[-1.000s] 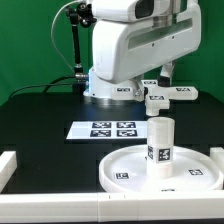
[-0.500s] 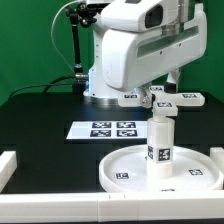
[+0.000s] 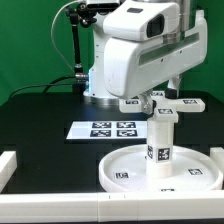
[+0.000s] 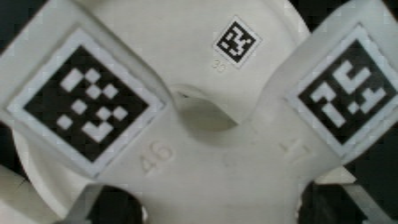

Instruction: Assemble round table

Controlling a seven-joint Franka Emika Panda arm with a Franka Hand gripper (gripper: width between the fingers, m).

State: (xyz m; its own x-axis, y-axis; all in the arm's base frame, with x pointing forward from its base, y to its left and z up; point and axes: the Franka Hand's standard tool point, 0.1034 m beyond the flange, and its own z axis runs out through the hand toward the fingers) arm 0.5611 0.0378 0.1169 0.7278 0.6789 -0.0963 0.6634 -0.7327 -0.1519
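Exterior view: the smooth white plastic cross-shaped foot piece (image 3: 184,103), clamped in the pincer (image 3: 162,96), sat on top of the upright cylindrical leg (image 3: 161,140) standing on the rimmed round disc (image 3: 118,168). It was lower than half a second before.
Wrist view: the foot piece's arms, bearing square markers, filled the frame.

exterior: faces arm across counter (image 3: 40,110), raised, mid-range | wrist: close on cross-shaped foot piece (image 4: 199,60) | shared: cross-shaped foot piece (image 3: 166,101)
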